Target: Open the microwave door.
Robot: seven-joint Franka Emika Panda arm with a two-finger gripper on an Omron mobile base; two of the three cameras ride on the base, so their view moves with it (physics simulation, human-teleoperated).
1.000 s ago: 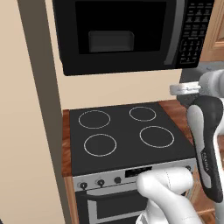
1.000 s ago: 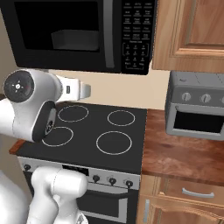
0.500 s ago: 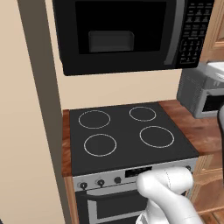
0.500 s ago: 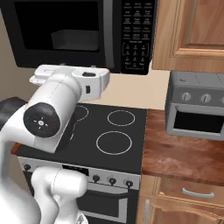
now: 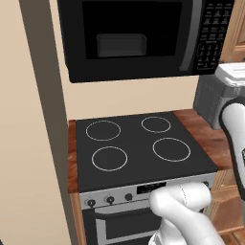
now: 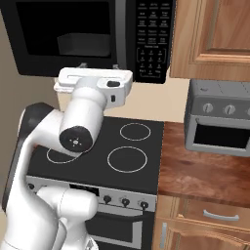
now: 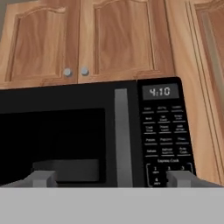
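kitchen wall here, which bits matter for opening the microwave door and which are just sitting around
For the job:
- microwave door, closed
- its grey handle strip
- microwave
- gripper, open

Just there:
- stovetop
- toaster oven
- upper cabinets

The arm point(image 6: 80, 128) is glossy white, built of thick rounded tube sections that swell into bulbous elbows. A dark, near-black band wraps one joint at its left side in the right base view. One round joint cap faces the camera there, near-black with a few small light dots, possibly screw heads. The hand point(image 6: 93, 81) is a flat white block with a small dark oval inset. Two short grey finger tips point(image 7: 43, 178) end the gripper point(image 7: 111, 179).
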